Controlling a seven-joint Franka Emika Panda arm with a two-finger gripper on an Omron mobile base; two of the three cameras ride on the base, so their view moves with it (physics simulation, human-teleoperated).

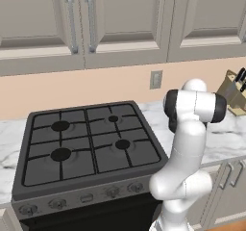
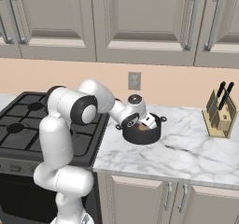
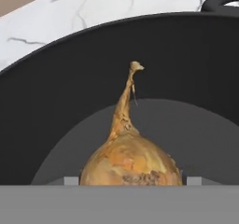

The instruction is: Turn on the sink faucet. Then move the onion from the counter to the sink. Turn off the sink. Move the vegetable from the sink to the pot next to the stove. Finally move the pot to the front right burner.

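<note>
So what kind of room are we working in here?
A rendered home kitchen, by the look of it: a black gas cooktop with grates and knobs, a white grey-veined marble counter under beige wall cabinets, and a wooden knife block.

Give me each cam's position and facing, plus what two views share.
Left base view: behind the arm on its left, looking forward and down at the black gas stove; white arm at lower right.
Right base view: behind on its right, looking at the white marble counter and small round dark pot; arm at lower left reaching to the pot.
Hand view: on the hand, looking into the pot at the golden-brown onion between the gripper tips.
Shared: both base views show the stove, the wooden knife block and the grey wall outlet.
</note>
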